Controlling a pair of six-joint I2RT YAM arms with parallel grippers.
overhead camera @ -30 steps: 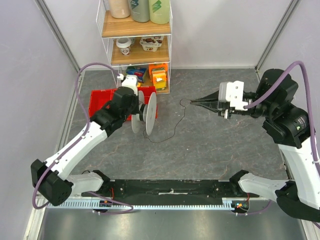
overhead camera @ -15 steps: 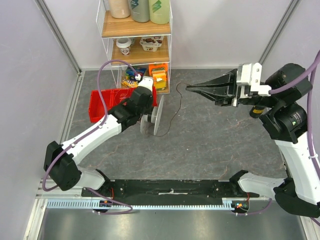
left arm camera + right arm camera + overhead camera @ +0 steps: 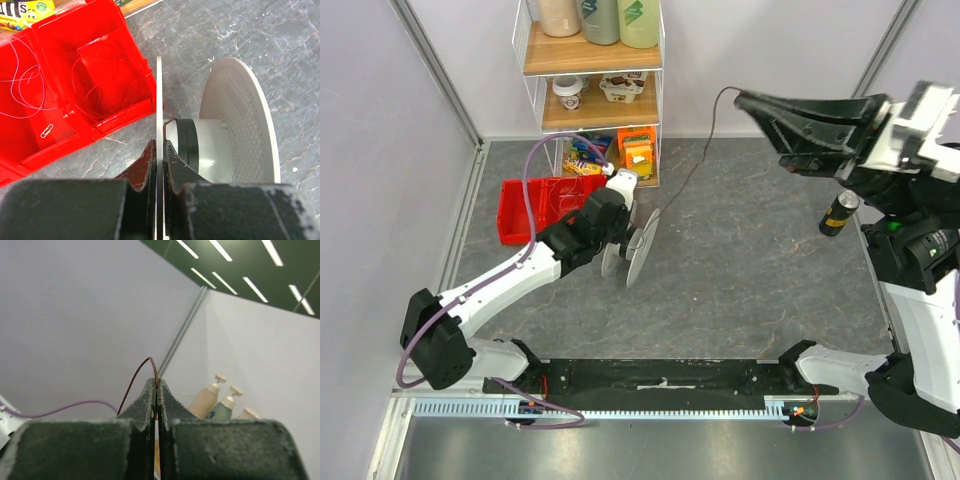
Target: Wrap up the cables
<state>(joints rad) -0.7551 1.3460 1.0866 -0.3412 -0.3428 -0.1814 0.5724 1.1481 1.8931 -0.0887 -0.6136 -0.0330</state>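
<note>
**A Thin Wire Stretched Between Two Tools**

The cable (image 3: 686, 172) is a very thin, dark wire. One end is down at the white spool (image 3: 642, 248), low by the counter (image 3: 750, 290). From there it runs up and to the right through the air to the right tool (image 3: 741, 97). That tool is lifted high, near the back wall. In the right wrist view it is clenched tight on the wire, which pokes out from between its tips in a little bend.

The left tool (image 3: 160, 148) is clenched on one thin flat disc of the spool. It holds the spool tilted, just in front of the red box (image 3: 520, 210). In the left wrist view a bit of the wire sits by the round middle of the spool, right next to that disc. More loops of thin wire lie in the red box.

The wire looks very light and floppy. I think it bends with no push at all, and it could snap or slip out if it is pulled hard. It is hard to pinch because it is so thin. The best place to hold it is near its end, with the tips shut all the way. The spool looks light and stiff, so the disc is a good place to grab it. For wrapping, the wire should be a little tight so that it lands on the round middle. If it goes loose, it could slide off over a disc.
</note>
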